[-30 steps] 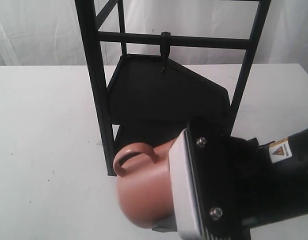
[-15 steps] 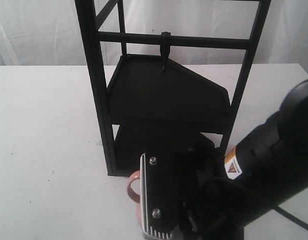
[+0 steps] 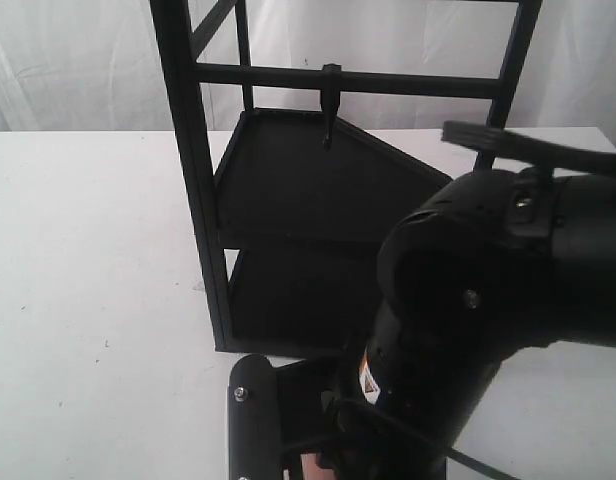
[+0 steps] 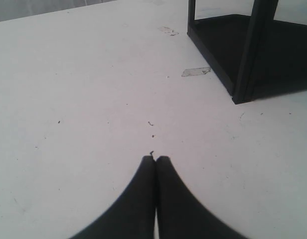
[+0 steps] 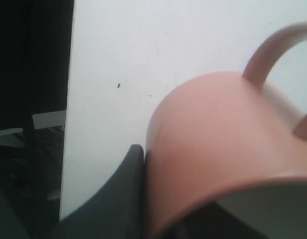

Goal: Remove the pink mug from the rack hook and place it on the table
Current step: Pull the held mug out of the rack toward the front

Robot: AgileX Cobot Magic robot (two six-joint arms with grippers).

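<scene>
The pink mug point(image 5: 223, 149) fills the right wrist view, tilted, its loop handle point(image 5: 273, 47) pointing away over the white table point(image 5: 123, 59). My right gripper point(image 5: 151, 162) is shut on the mug's wall: one dark finger point(image 5: 126, 194) presses the outside, the other is hidden inside the rim. In the exterior view only a pink sliver of the mug point(image 3: 310, 468) shows, under the right arm point(image 3: 488, 300) at the bottom edge. The rack hook point(image 3: 331, 100) hangs bare from the crossbar. My left gripper point(image 4: 156, 158) is shut and empty, well above the table point(image 4: 93, 74).
The black rack point(image 3: 193, 200) with two dark shelves stands mid-table; its base corner point(image 4: 243, 84) lies near the left gripper. In the right wrist view the table's edge point(image 5: 69, 124) runs close beside the mug, with a dark drop beyond it.
The right arm has swung down with the mug. The mug, plain to see a second ago, is now almost hidden under the arm.
</scene>
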